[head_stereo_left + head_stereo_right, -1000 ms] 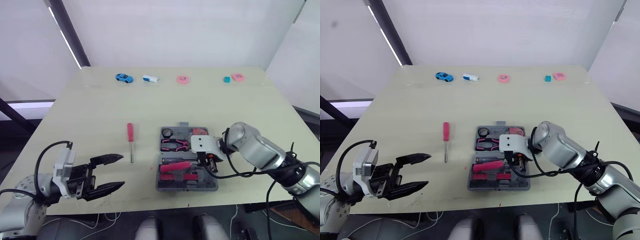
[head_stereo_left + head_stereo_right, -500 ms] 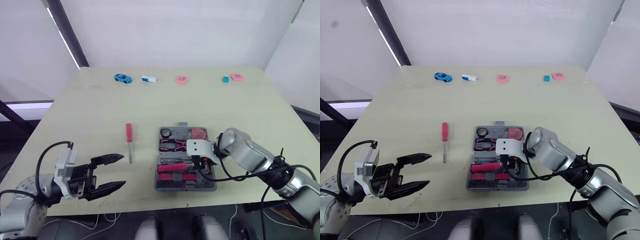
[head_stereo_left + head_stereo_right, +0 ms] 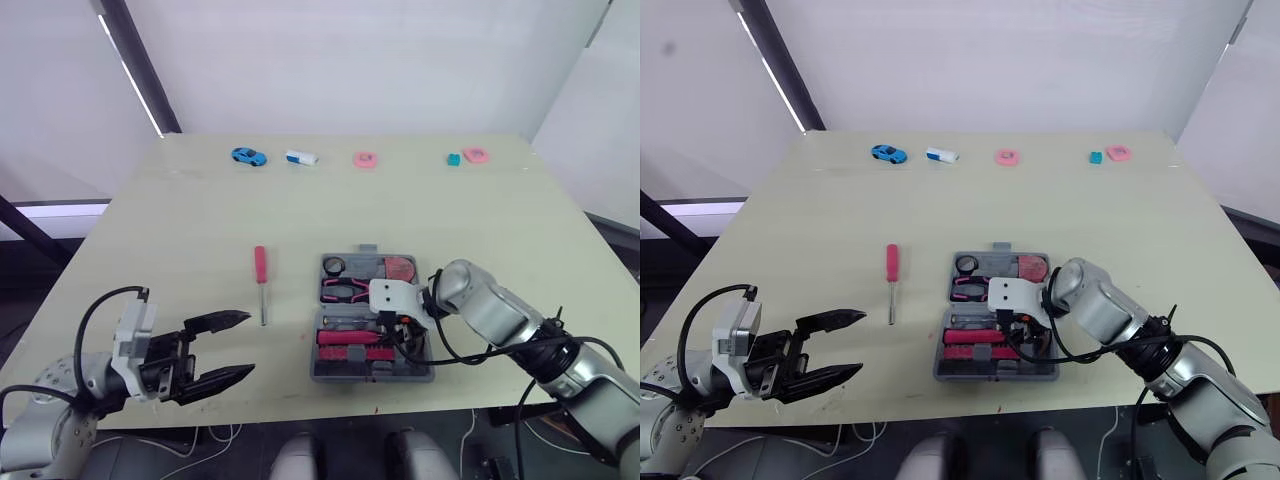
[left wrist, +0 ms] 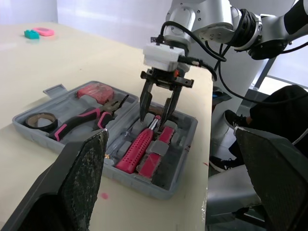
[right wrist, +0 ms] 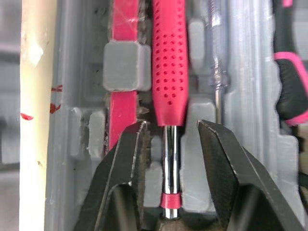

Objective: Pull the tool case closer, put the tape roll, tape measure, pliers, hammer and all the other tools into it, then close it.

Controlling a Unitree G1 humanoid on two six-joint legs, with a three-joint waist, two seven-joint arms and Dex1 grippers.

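We hold our right gripper [image 5: 172,125] low over the tool case [image 3: 372,373].
Its jaws, narrowly parted, straddle the hammer [image 5: 169,72] at its steel shaft; the pink handle lies at its 9 o'clock.

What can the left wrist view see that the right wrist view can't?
Left wrist view: the whole open tool case, with the tape roll, pliers and tape measure inside, and the right gripper seen from outside. Right wrist view: a close look at the metal shaft lying between that gripper's open fingers. Both: the pink handle in the case.
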